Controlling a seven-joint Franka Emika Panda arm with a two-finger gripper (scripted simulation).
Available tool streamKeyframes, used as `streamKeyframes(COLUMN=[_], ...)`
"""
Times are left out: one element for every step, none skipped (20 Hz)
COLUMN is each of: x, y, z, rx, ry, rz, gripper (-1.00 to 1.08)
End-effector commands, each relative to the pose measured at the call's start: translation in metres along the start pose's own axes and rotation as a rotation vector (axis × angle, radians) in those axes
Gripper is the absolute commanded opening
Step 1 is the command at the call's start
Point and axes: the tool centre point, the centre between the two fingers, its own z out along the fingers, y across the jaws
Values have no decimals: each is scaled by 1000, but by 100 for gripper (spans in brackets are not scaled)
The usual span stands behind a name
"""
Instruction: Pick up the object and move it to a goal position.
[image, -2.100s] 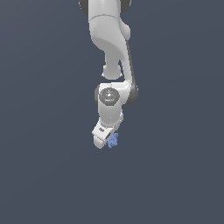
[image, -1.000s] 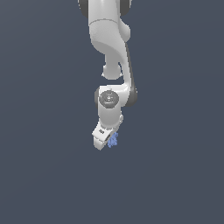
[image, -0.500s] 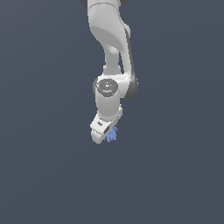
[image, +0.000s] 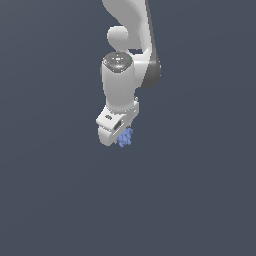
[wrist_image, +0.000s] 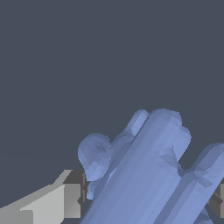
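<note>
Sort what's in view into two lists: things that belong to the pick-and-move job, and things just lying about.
Part of the job:
- blue spiky piece, sitting between the fingers
- gripper, closed on the piece
- gripper finger, against the piece's side in the wrist view

Just lying about:
- nothing else shows; only a plain dark grey background, and no goal marker is visible

Count on inspection: one white, grey-jointed robot arm (image: 122, 75); one white gripper (image: 121, 134) at its end; one small periwinkle-blue, spiky, lumpy object (image: 125, 137). The wrist view shows two finger pads (wrist_image: 73, 200).
</note>
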Motion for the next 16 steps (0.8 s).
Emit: streamKeyframes(x=[-7, -9, -12, -15, -17, -20, -23, -26, -28, -31, -34, -36, -39, -41, -44, -46], y=[-5, -7, -9, -11, -13, -15, -16, -18, -20, -22, -23, -25, -27, -28, -30, -31], z=[-28, -40, -52, -64, -76, -88, -100, -112, -124, -136, -147, -158, -170, -181, -192, -203], rx=[0, 0, 1, 1, 1, 1, 2, 2, 2, 2, 2, 2, 2, 2, 2, 2], ry=[0, 0, 1, 1, 1, 1, 1, 1, 2, 2, 2, 2, 2, 2, 2, 2], rz=[0, 0, -1, -1, -1, -1, -2, -2, -2, -2, -2, -2, -2, -2, -2, -2], gripper=[-100, -100, -100, -100, -100, -100, -100, -100, -100, -100, -100, -100, -100, -100, -100, -100])
